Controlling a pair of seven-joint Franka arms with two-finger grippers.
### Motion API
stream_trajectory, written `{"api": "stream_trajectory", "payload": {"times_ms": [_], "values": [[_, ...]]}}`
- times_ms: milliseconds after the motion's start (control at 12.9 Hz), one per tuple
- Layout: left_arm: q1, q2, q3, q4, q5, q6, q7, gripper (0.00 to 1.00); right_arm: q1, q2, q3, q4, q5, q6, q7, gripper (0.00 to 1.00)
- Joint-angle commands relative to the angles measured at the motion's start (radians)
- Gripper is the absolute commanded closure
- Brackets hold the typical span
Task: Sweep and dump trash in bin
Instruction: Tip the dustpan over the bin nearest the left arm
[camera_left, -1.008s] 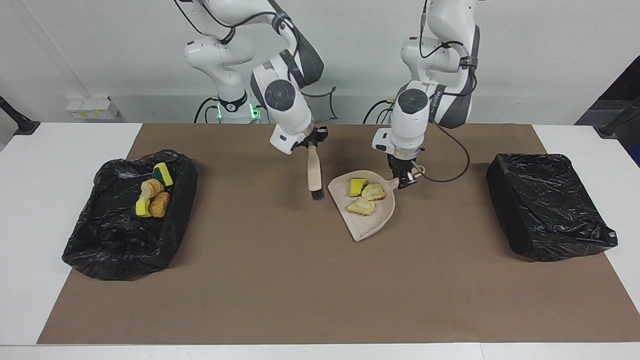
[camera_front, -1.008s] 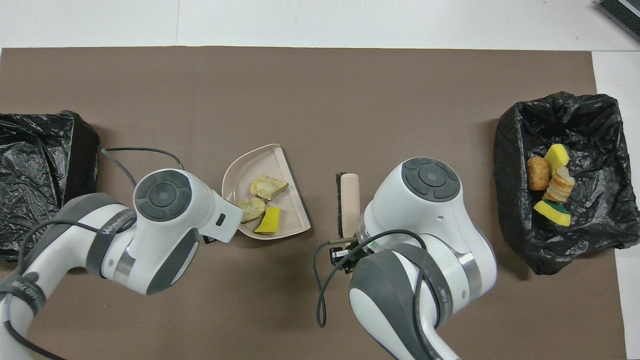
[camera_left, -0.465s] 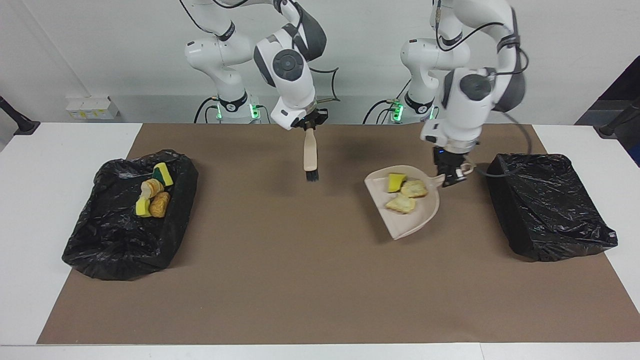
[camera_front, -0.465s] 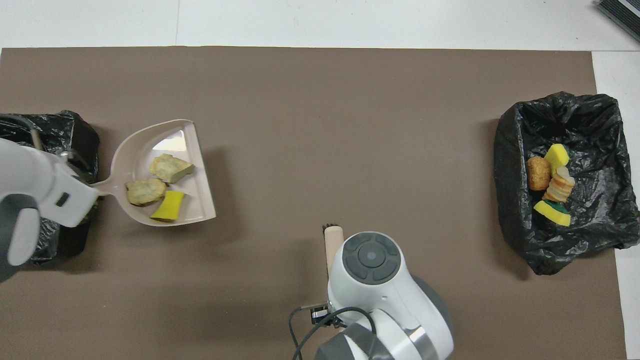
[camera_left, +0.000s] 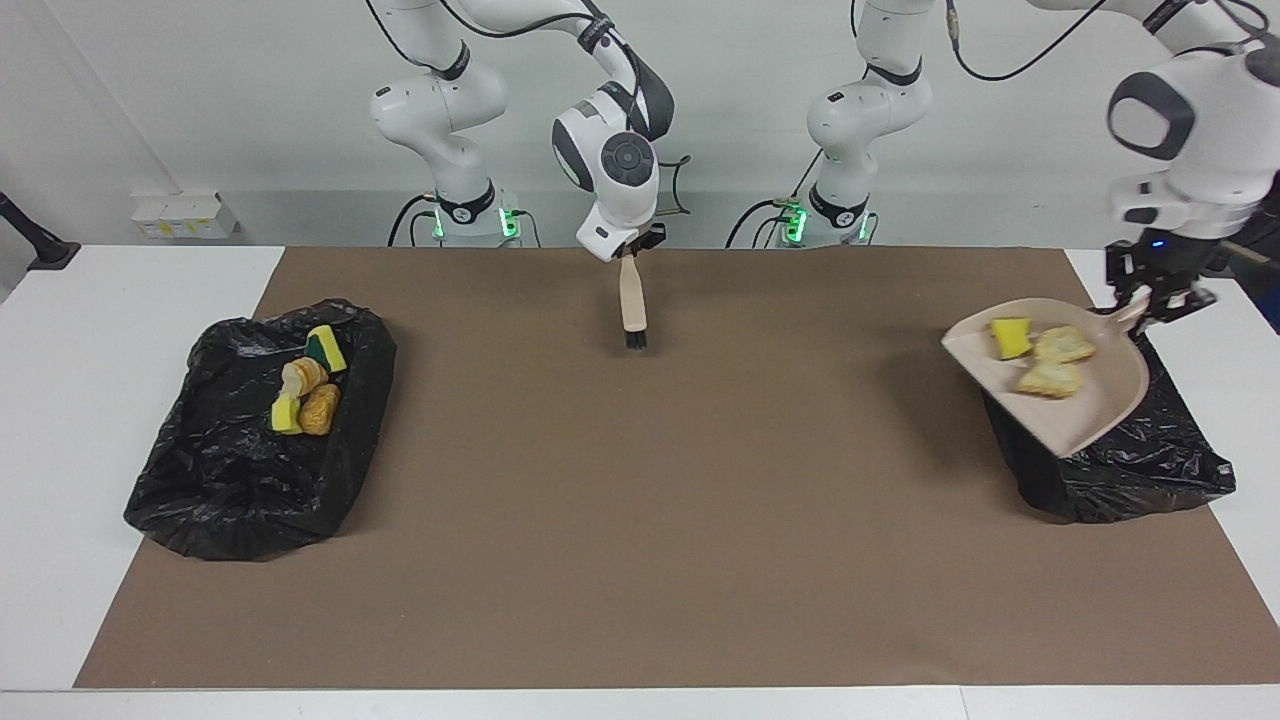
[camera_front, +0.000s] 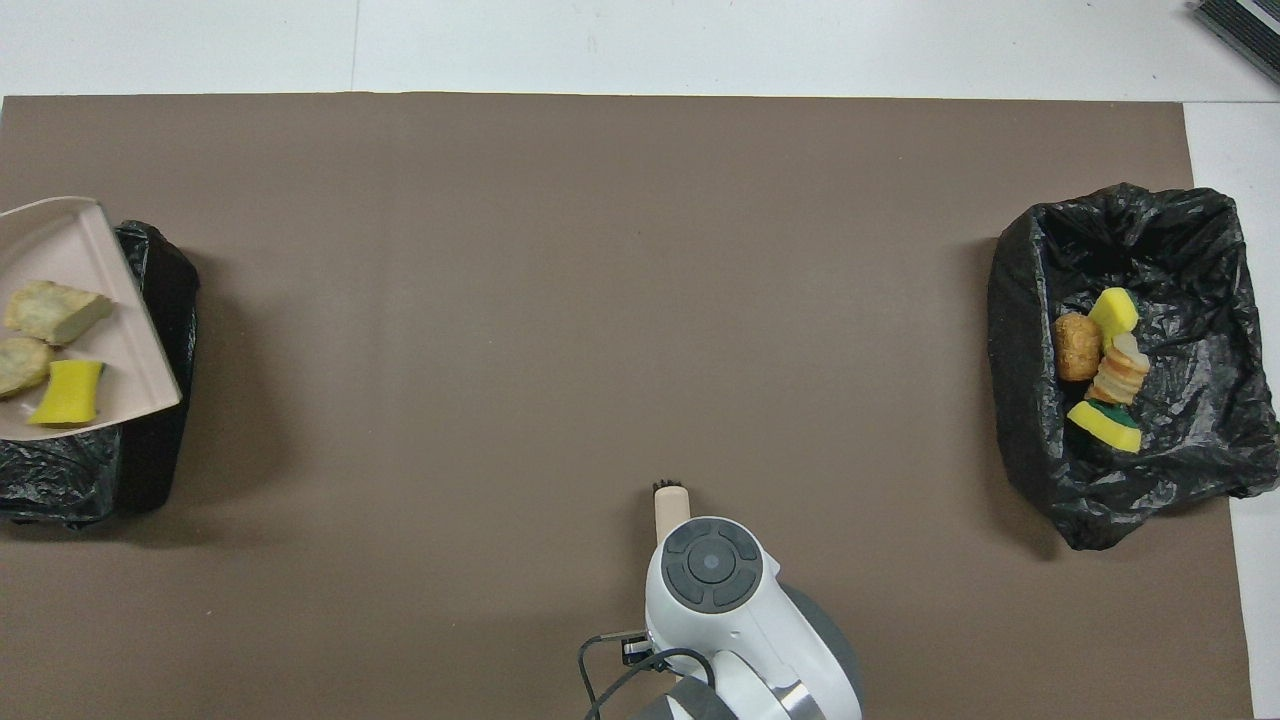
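- Left gripper (camera_left: 1160, 300): clamped on the handle of the beige dustpan (camera_left: 1085, 415), held in the air over the black bin (camera_left: 1130, 465) at the left arm's end of the table, at 3 o'clock in the facing view.
- In the dustpan: trash (camera_left: 1045, 360), one yellow sponge chunk and two bread pieces.
- Right gripper (camera_left: 628, 248): shut on the brush (camera_left: 632, 305), bristles down over the brown mat (camera_left: 640, 500), toward 12 o'clock.
- In the second bin (camera_left: 250, 470), at 9 o'clock: four more bits (camera_left: 305, 390).

Brown paper mat (camera_left: 640, 540) covering most of a white table (camera_left: 100, 330), small white boxes (camera_left: 185, 215) by the wall near the right arm's base, dark slatted object (camera_front: 1240, 25) at one table corner
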Motion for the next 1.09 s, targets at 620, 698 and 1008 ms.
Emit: {"api": "stream_trajectory", "payload": {"times_ms": [620, 698, 1008], "values": [[-0.028, 0.036, -0.006, 0.035, 0.719, 0.068, -0.193, 1.0, -0.008, 0.068, -0.001, 0.01, -0.017, 0.085, 0.009, 0.42], [-0.036, 0.026, -0.006, 0.026, 0.79, 0.046, -0.225, 1.0, -0.009, 0.08, -0.001, 0.034, -0.017, 0.081, 0.002, 0.09], [-0.077, 0.024, -0.011, 0.037, 1.014, -0.028, -0.27, 1.0, -0.067, 0.079, -0.011, 0.129, -0.027, 0.08, -0.004, 0.0]]}}
